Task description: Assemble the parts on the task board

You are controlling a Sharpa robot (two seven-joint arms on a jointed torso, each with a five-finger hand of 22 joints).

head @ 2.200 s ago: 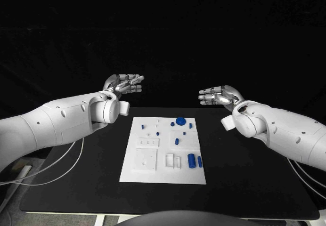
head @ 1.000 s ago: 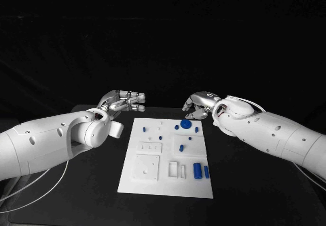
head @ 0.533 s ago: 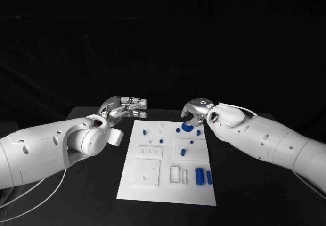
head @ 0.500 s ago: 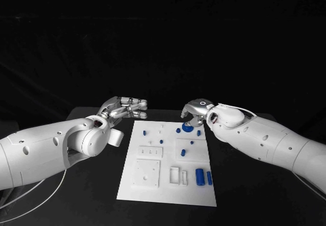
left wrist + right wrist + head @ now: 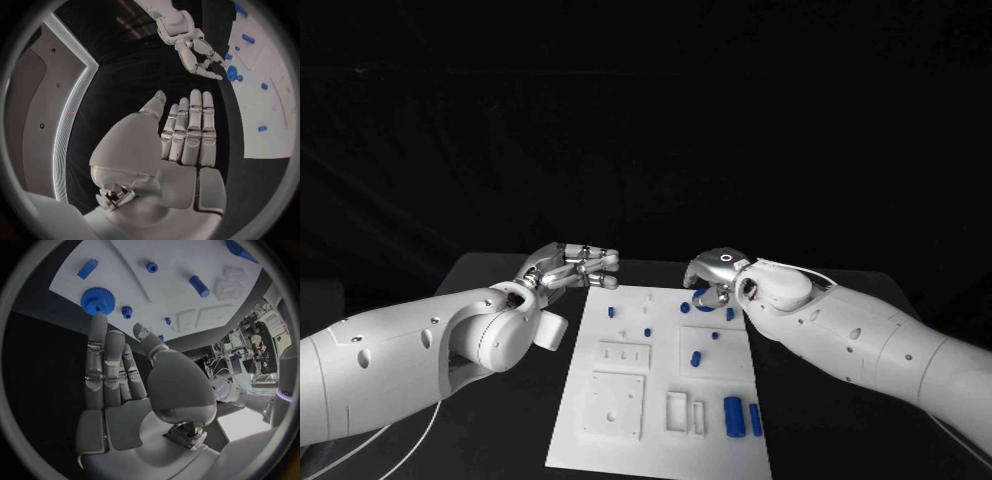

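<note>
The white task board (image 5: 646,440) lies in the middle of the black table. A round blue gear (image 5: 697,298) sits near its far edge, seen larger in the right wrist view (image 5: 97,300) with a small blue gear (image 5: 127,311) beside it. My right hand (image 5: 711,275) hovers just over the big gear, fingers apart and pointing down at it, holding nothing; I cannot tell whether a fingertip touches it. My left hand (image 5: 574,265) floats off the board's far left corner, its fingers (image 5: 187,135) straight and empty. Small blue pegs (image 5: 697,355) dot the board's middle.
Two blue cylinders (image 5: 734,415) lie side by side near the board's near right corner, next to white slotted blocks (image 5: 678,412). A square white plate with holes sits to their left. Black tabletop (image 5: 488,420) surrounds the board on both sides.
The head camera has shifted, so the whole scene sits lower. My right hand has swung in from the board's right side to over the big gear. The left hand stays by the far left corner.
</note>
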